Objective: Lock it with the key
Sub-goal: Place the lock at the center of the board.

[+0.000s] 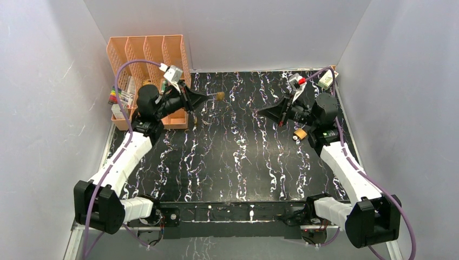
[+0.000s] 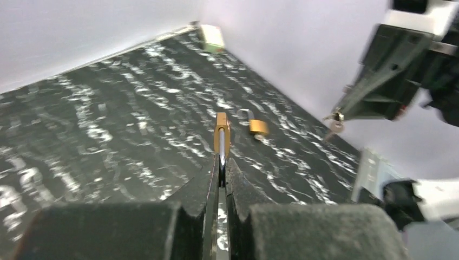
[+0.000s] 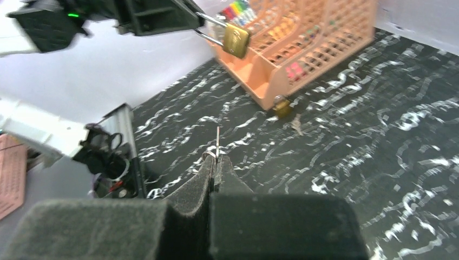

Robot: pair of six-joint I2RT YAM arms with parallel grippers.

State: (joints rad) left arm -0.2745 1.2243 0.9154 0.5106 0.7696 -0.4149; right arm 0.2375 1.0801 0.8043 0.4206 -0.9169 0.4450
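Note:
My left gripper (image 1: 207, 97) is shut on the shackle of a brass padlock (image 1: 220, 96) and holds it in the air near the back left, body pointing toward the right arm. The padlock shows edge-on past the fingertips in the left wrist view (image 2: 222, 130) and at the top of the right wrist view (image 3: 236, 39). My right gripper (image 1: 261, 112) is shut on a small silver key (image 3: 217, 140), whose blade sticks out past the fingertips toward the padlock. The key also shows in the left wrist view (image 2: 336, 123). A gap separates key and padlock.
An orange mesh organizer (image 1: 146, 54) stands at the back left, with a second padlock (image 3: 281, 106) and a loose key at its base. Another brass padlock (image 1: 299, 134) lies on the black marbled table by the right arm. A small white box (image 1: 325, 80) sits at the back right.

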